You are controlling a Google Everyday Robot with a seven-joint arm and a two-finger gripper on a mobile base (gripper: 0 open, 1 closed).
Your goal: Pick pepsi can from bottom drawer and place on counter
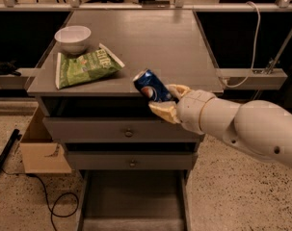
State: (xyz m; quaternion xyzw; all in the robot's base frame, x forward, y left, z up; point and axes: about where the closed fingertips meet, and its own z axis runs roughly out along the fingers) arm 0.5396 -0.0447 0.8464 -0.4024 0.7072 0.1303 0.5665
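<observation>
your gripper [161,100] at counter [150,37] front edge, fingers [177,89] holding tilted pepsi can [150,85].

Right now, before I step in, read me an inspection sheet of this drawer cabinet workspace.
Surface: grey counter, items resting only on its left side.
Job's things: pepsi can held tilted at the counter's front edge; bottom drawer pulled open, nothing seen in its visible part.
Clutter: white bowl behind green chip bag.
Grippers: gripper in front of the counter edge, shut on the can.
Cables: white cable hanging at right; black cable on the floor at left.
Surroundings: two upper drawers closed; cardboard box left of the cabinet.
</observation>
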